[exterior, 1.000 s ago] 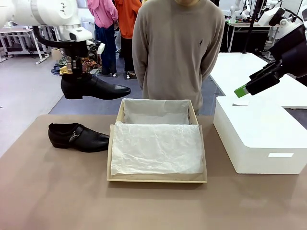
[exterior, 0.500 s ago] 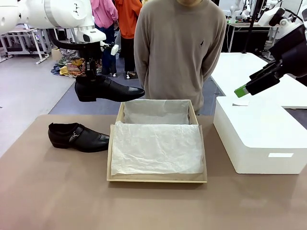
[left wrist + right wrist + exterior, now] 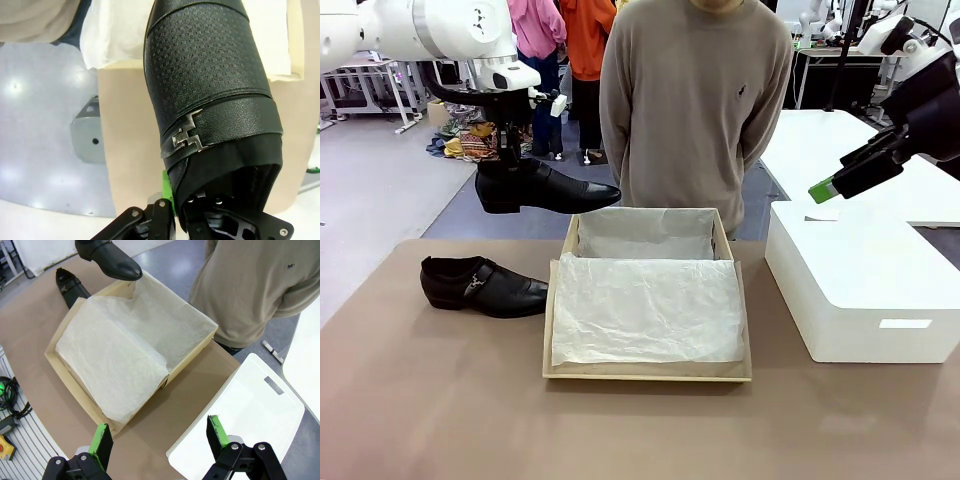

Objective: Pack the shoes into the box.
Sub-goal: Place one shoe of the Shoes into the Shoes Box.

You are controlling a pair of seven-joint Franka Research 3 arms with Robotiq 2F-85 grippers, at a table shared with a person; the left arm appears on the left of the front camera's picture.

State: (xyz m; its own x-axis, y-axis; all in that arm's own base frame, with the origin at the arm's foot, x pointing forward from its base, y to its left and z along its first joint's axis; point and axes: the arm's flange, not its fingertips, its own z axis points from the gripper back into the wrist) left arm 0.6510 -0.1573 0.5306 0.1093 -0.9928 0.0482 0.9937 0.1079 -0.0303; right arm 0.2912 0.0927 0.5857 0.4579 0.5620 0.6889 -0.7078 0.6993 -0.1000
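left claw (image 3: 510,150) clamped on shoe (image 3: 545,188) in mid-air near box (image 3: 650,372), right claw (image 3: 158,426) spread wide, empty

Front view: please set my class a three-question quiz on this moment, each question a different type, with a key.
1. True or false: the left gripper holds a shoe in the air.
2. Where does the second shoe lie relative to the box? A inside it; B left of it, on the table; C under it.
3. Fill in: the right gripper has its jaws ____.
Key: 1 true; 2 B; 3 open.
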